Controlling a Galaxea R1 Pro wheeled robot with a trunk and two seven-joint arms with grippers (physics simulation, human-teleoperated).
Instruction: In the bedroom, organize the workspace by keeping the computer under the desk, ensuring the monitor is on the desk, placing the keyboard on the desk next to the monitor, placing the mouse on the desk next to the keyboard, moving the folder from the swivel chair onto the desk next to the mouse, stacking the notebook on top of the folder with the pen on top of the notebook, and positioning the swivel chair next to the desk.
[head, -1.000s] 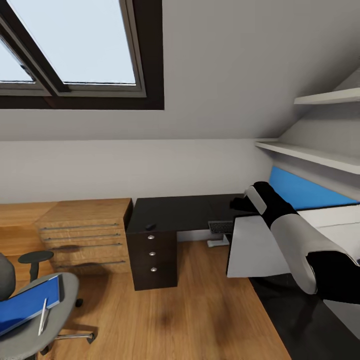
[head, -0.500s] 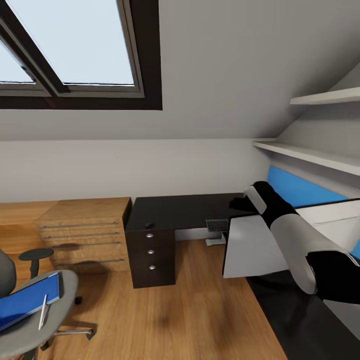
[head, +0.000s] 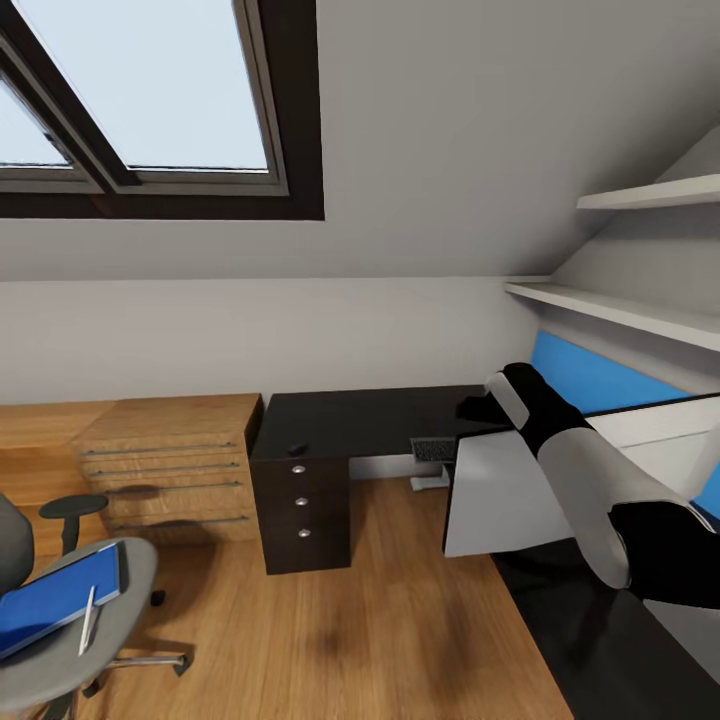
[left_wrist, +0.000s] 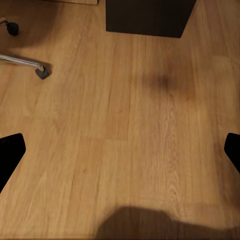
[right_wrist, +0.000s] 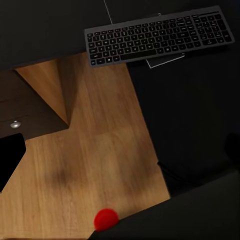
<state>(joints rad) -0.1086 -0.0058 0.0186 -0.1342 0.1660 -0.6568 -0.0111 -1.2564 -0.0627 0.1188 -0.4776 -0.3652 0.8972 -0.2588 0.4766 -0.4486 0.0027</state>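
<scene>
Head view: the flat bright blue folder (head: 55, 600) lies on the grey swivel chair (head: 95, 640) seat, a slim silvery pen (head: 87, 620) alongside. A small dark mouse (head: 297, 449) sits on the black L-shaped surface (head: 370, 420).

Left wrist view: the left pincer (left_wrist: 120, 150) gapes wide over plank floor (left_wrist: 125, 125).

Right wrist view: the slim dark keyboard (right_wrist: 160, 36) lies lengthwise ahead of the right pincer; its opening I cannot tell.

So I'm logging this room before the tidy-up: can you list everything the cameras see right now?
desk: one, black, back wall
mouse: one, dark, on the desk above the drawers
keyboard: one, dark grey, by the desk's inner corner; support unclear
monitor: one, white back showing, under the right arm
swivel chair: one, grey, floor, lower left
folder: one, blue, on the chair seat
pen: one, silvery, seat, at the folder's edge
dresser: one, light wood, left of the desk
shelves: two, white, right wall
red spot: one, round, at the dark panel's edge
left pincer: open, above floor
right pincer: open
</scene>
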